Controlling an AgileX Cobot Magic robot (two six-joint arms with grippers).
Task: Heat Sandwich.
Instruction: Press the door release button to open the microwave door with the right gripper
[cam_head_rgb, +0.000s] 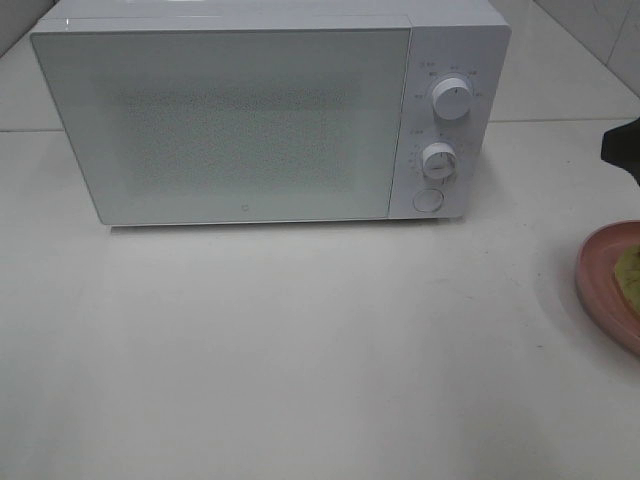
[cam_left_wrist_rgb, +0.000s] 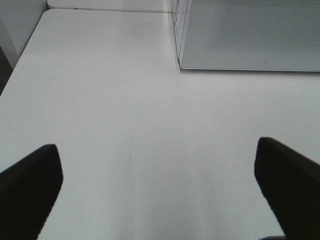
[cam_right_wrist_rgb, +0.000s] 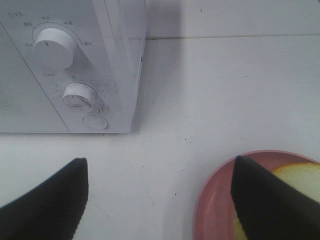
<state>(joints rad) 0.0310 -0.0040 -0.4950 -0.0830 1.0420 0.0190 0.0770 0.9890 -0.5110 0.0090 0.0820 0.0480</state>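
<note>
The sandwich (cam_head_rgb: 629, 275) lies on a round pink plate (cam_head_rgb: 598, 275) at the right edge of the table, mostly cut off by the frame. In the right wrist view the sandwich (cam_right_wrist_rgb: 300, 175) shows pale bread behind one dark finger, on the pink plate (cam_right_wrist_rgb: 215, 210). My right gripper (cam_right_wrist_rgb: 157, 200) hangs open above the table beside the plate, nothing between its fingers; only a dark bit of that arm (cam_head_rgb: 622, 148) shows in the high view. My left gripper (cam_left_wrist_rgb: 160, 190) is open over bare table, out of the high view. The white microwave (cam_head_rgb: 270, 115) stands at the back, door shut.
The microwave has two knobs (cam_head_rgb: 451, 98) and a round door button (cam_head_rgb: 427, 200) on its right panel. In the right wrist view the button (cam_right_wrist_rgb: 95, 122) sits below the lower knob. A tiled wall rises behind.
</note>
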